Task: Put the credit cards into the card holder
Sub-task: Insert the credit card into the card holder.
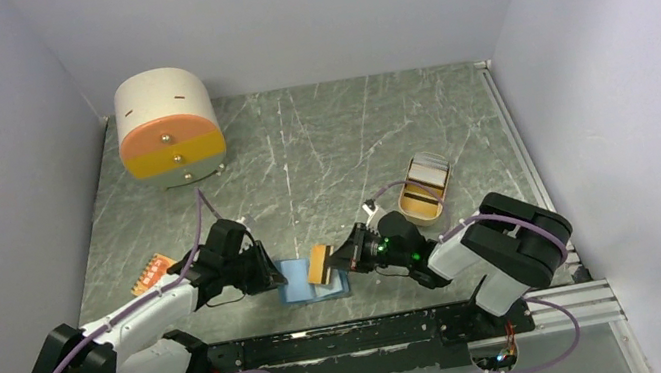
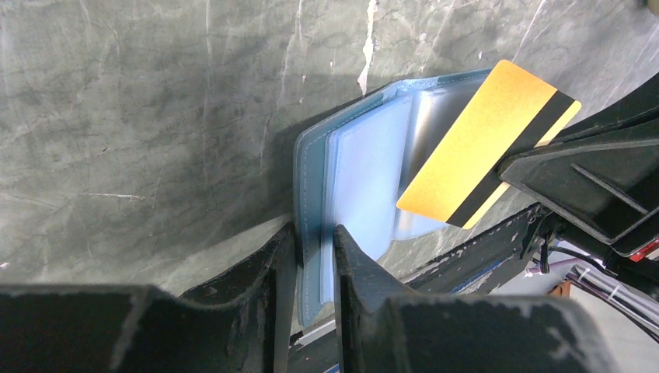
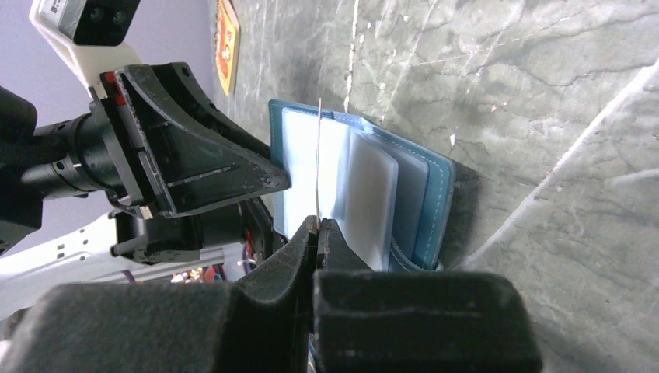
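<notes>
The blue card holder [image 1: 302, 293] lies open on the table between the grippers, its lighter blue sleeves fanned out [image 2: 357, 175] [image 3: 412, 183]. My left gripper [image 1: 270, 274] [image 2: 315, 233] is part open around the holder's cover and a sleeve at its left edge. My right gripper [image 1: 346, 257] [image 3: 317, 224] is shut on an orange-yellow credit card [image 1: 320, 263] [image 2: 482, 144] with a black stripe. It holds the card at a tilt over the open sleeves. An orange notepad [image 1: 154, 272] [image 3: 226, 43] lies flat on the table at the left.
An oval tan tray [image 1: 441, 205] holding whitish cards stands behind the right gripper. A round cream and orange drawer unit [image 1: 167, 128] stands at the back left. A black rail [image 1: 362, 335] runs along the near edge. Walls close in on both sides.
</notes>
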You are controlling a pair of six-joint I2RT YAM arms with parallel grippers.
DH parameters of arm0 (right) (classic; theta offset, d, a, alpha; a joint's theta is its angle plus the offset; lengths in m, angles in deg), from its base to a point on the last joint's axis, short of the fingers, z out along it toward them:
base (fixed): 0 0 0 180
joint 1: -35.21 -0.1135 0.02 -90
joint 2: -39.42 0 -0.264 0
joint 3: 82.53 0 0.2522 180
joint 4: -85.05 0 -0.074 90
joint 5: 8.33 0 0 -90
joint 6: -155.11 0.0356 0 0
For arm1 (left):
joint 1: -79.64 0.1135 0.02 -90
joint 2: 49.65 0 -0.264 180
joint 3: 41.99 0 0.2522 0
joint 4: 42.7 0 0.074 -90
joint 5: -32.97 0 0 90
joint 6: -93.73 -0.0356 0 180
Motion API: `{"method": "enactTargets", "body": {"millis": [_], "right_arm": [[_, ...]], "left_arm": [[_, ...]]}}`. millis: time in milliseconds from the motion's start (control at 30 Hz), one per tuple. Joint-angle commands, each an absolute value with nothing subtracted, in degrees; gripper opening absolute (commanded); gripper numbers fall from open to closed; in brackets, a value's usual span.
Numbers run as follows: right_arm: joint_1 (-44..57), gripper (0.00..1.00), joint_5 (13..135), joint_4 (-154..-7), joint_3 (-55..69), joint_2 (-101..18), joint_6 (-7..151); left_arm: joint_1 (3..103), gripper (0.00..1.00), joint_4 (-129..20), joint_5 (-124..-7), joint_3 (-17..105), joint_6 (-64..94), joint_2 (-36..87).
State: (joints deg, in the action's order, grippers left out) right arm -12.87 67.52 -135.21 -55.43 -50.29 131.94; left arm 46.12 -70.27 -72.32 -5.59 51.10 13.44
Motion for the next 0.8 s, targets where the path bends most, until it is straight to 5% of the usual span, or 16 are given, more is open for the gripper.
{"method": "enactTargets", "body": {"millis": [0,767], "right_arm": [[-13.1,0.00,69.9,-134.2,-55.9,-49.3,131.1],[-13.8,0.00,69.1,-133.6,-55.1,-51.7,127.9]], "left_arm": [[46.5,0.28,-70.1,-72.1,-6.5,51.3,13.0],[46.4,0.28,-68.8,-72.5,-6.7,51.2,14.6]]}}
